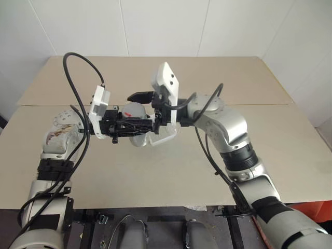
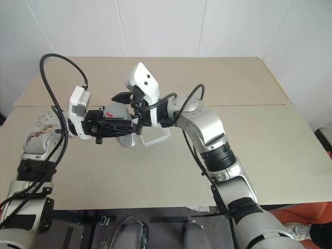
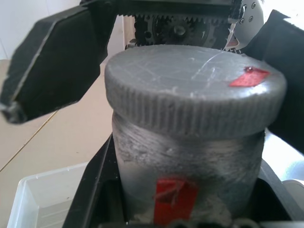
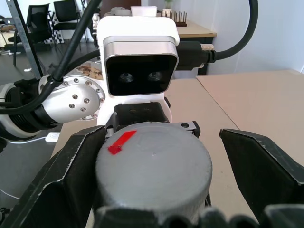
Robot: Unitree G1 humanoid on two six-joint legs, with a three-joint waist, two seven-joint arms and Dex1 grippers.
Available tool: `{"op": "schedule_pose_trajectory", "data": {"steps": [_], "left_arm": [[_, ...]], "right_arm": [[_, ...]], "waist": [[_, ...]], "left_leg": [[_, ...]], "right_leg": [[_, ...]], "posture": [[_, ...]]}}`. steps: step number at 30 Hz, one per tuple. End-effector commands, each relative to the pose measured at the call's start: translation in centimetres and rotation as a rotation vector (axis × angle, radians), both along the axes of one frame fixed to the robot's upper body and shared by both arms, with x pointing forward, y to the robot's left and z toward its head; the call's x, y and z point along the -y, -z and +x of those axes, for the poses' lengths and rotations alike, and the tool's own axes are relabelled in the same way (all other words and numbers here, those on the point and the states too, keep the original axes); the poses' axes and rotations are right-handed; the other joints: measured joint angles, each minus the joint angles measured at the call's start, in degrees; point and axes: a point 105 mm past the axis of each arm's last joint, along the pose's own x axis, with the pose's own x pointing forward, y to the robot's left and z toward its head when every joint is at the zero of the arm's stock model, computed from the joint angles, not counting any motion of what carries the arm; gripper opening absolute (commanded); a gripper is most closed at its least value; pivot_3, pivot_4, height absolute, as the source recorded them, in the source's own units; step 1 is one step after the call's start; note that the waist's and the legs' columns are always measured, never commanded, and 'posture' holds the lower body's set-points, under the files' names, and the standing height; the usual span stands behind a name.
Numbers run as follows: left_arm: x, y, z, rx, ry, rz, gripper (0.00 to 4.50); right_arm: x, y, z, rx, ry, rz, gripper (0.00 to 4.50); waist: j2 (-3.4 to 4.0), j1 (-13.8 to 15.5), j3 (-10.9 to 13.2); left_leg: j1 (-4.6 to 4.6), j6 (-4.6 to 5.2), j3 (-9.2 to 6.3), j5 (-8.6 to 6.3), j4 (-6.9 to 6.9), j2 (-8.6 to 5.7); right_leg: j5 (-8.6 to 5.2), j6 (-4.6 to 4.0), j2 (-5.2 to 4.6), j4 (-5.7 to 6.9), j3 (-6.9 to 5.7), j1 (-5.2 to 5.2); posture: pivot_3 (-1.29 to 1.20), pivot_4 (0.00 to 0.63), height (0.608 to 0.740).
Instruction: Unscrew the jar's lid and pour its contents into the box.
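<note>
Above the beige worktop, between the two arms, the jar is held off the surface, standing roughly upright with its capped end pointing up.

Left gripper: jaws shut on the jar body. In the left wrist view the black fingers flank the jar on both sides, touching its silvery wall just below the lid. A red mark sits on the jar wall facing the camera.

Lid: seated on the jar mouth, ribbed rim fully visible, with a red mark on its flat top near the edge.

Right gripper: jaws spread wide, set around the lid. In the right wrist view one finger lies just beside or against the lid rim; contact cannot be confirmed. The other finger stands clearly apart from the rim, with worktop visible in the gap. The lid lies between the fingers, closer to the first one.

Box: translucent white, resting on the worktop directly below and slightly behind the jar. One corner of it appears to the left of the jar in the left wrist view.

Contents: not visible with the lid in place.
</note>
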Motion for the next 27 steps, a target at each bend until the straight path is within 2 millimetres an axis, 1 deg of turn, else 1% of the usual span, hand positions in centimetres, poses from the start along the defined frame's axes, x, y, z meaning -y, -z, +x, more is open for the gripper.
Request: {"op": "schedule_pose_trajectory", "data": {"steps": [1, 3, 9, 12, 17, 22, 24, 27], "left_arm": [[-0.2, -1.6, -0.7, 0.07, 0.022, -0.009, 1.94], [-0.3, -1.5, -0.8, 0.069, 0.022, -0.007, 1.94], [-0.9, -1.6, -1.0, 0.066, 0.015, 0.001, 1.94], [-1.3, -1.6, -1.2, 0.066, 0.013, 0.003, 1.94], [-1.7, -1.5, -1.5, 0.063, 0.004, 0.004, 1.94], [-1.8, -1.5, -1.4, 0.061, -0.009, 0.001, 1.94], [-1.8, -1.5, -1.2, 0.062, -0.021, -0.003, 1.94], [-1.5, -1.3, -0.8, 0.061, -0.033, -0.008, 1.94]], "right_arm": [[0.4, -1.9, 0.0, 0.06, -0.003, 0.057, 4.46], [0.8, -2.0, 0.1, 0.061, 0.0, 0.066, 4.46], [3.5, -2.6, 1.0, 0.069, 0.023, 0.092, 4.46], [5.2, -2.6, 1.4, 0.077, 0.036, 0.09, 4.46], [6.9, -2.2, 1.7, 0.086, 0.05, 0.075, 4.46], [7.6, -1.9, 1.7, 0.091, 0.059, 0.062, 4.46], [7.4, -2.2, 0.9, 0.108, 0.034, 0.06, 4.46], [6.5, -3.0, -0.5, 0.122, -0.014, 0.083, 4.46]], "waist": [[0.0, -0.01, 0.0], [0.0, -0.01, 0.0], [0.0, 0.0, 0.0], [0.0, 0.0, 0.0], [0.0, 0.2, 0.0], [0.0, -0.21, 0.0], [0.0, -0.17, 0.0], [0.0, -0.12, 0.0]], "left_leg": [[0.0, 0.0, 0.0, 0.0, 0.0, 0.0], [0.0, 0.0, 0.0, 0.0, 0.0, 0.0], [0.0, 0.0, -0.01, 0.0, 0.0, 0.0], [0.0, 0.0, -0.01, 0.0, 0.0, 0.0], [0.0, 0.0, 0.0, 0.0, 0.0, 0.0], [0.0, 0.0, 0.01, 0.0, -0.01, 0.02], [0.0, 0.0, 0.0, 0.0, -0.01, 0.02], [0.0, 0.0, 0.0, 0.0, -0.01, 0.02]], "right_leg": [[0.0, 0.0, 0.0, 0.0, 0.0, 0.0], [0.0, 0.0, 0.0, 0.0, 0.0, 0.0], [0.0, 0.0, 0.0, 0.0, 0.0, 0.01], [0.0, 0.0, 0.0, 0.0, 0.0, 0.01], [0.0, 0.0, -0.01, -0.04, -0.01, 0.04], [0.0, 0.0, 0.01, -0.01, 0.01, -0.01], [0.0, 0.0, 0.01, -0.01, 0.01, 0.0], [0.0, 0.0, 0.0, -0.01, 0.0, -0.01]], "posture": [[0.0, 0.15, 0.74], [0.0, 0.15, 0.74], [0.0, 0.15, 0.74], [0.0, 0.15, 0.74], [0.0, 0.15, 0.74], [0.0, 0.15, 0.74], [0.0, 0.15, 0.74], [0.0, 0.15, 0.74]]}}
